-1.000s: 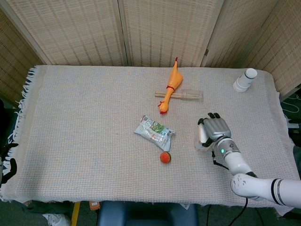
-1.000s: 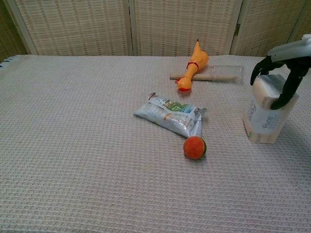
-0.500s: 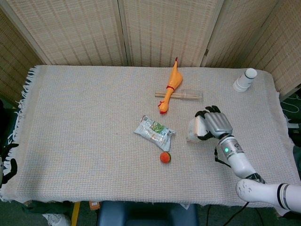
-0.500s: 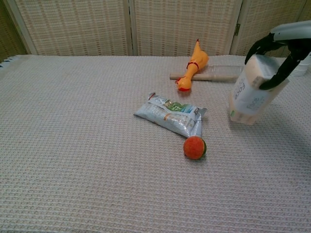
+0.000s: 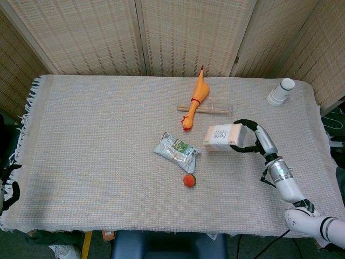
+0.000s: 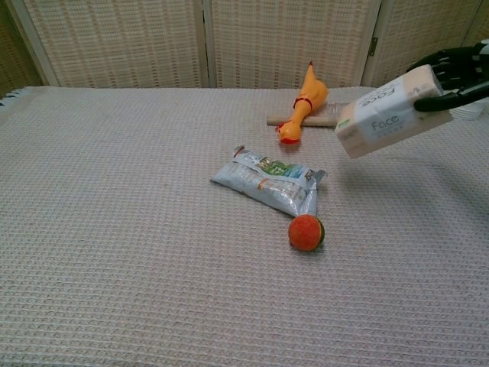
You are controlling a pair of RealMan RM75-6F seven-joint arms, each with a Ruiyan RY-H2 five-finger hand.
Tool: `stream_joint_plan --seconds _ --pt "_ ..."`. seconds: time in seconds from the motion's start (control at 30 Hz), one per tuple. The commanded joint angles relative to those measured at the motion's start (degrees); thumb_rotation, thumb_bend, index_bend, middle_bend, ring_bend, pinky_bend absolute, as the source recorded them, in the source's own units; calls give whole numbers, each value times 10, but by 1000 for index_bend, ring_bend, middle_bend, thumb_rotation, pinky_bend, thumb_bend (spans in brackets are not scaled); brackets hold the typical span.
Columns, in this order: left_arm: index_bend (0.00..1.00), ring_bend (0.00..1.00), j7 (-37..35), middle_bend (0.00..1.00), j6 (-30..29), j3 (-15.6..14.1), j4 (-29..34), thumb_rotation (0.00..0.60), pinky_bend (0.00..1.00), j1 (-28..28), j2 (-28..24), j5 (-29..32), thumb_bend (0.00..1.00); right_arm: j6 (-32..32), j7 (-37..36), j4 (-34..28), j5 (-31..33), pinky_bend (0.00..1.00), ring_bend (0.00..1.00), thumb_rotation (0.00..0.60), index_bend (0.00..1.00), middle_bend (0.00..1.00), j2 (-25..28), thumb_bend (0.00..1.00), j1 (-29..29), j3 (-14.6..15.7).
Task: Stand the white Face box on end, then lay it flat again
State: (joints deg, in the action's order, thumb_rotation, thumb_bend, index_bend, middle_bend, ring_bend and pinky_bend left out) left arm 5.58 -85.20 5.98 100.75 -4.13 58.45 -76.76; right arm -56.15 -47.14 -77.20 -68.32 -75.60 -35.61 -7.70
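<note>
While the right hand (image 5: pixel 253 138) grips one end of the white Face box (image 5: pixel 221 137), the box hangs lengthwise above the woven tablecloth (image 5: pixel 97 140), clear of it in the chest view; it sits right of the snack packet (image 5: pixel 177 150) and orange ball (image 5: pixel 189 181), near the rubber chicken (image 5: pixel 195 101); no left hand shows.

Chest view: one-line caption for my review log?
Right hand holds the white Face box tilted above the cloth, beyond the orange ball.

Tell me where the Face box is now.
The Face box is off the table, in the right hand, on the right, near the rubber chicken.
</note>
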Motion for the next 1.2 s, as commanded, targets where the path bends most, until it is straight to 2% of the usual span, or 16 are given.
stream_joint_plan --seconds 0.03,0.2,0.33,0.6,0.8,0.97,1.1,1.2 --pt "273 0 1 0 0 0 -1 600 83 0 1 1 621 32 -191 184 -136 0 318 600 365 415 -88 340 18 21" --pt "273 0 2 0 -1 2 -3 600 83 0 1 5 622 31 -276 277 -186 0 318 600 365 415 -126 367 -2 43" --pt "273 0 4 0 0 3 -3 600 83 -1 2 7 621 43 -325 324 -212 0 318 600 365 415 -137 386 -18 62" --pt "273 0 10 0 3 3 -5 600 83 -2 5 11 622 35 -381 377 -238 0 318 600 366 415 -147 398 -33 84" --pt "273 0 13 0 6 3 -6 600 83 -4 6 14 621 31 -367 391 -245 0 318 600 368 414 -146 400 -33 97" --pt "273 0 14 0 8 3 -5 600 83 -4 6 15 622 7 -300 381 -250 0 305 600 363 414 -140 402 -25 104" --pt "273 0 15 0 10 2 -3 600 83 -4 5 16 622 -5 -247 350 -246 0 303 600 361 414 -124 403 -16 104" --pt "273 0 15 0 10 2 -2 600 83 -4 4 16 622 -3 -230 338 -241 0 300 600 359 414 -118 403 -15 103"
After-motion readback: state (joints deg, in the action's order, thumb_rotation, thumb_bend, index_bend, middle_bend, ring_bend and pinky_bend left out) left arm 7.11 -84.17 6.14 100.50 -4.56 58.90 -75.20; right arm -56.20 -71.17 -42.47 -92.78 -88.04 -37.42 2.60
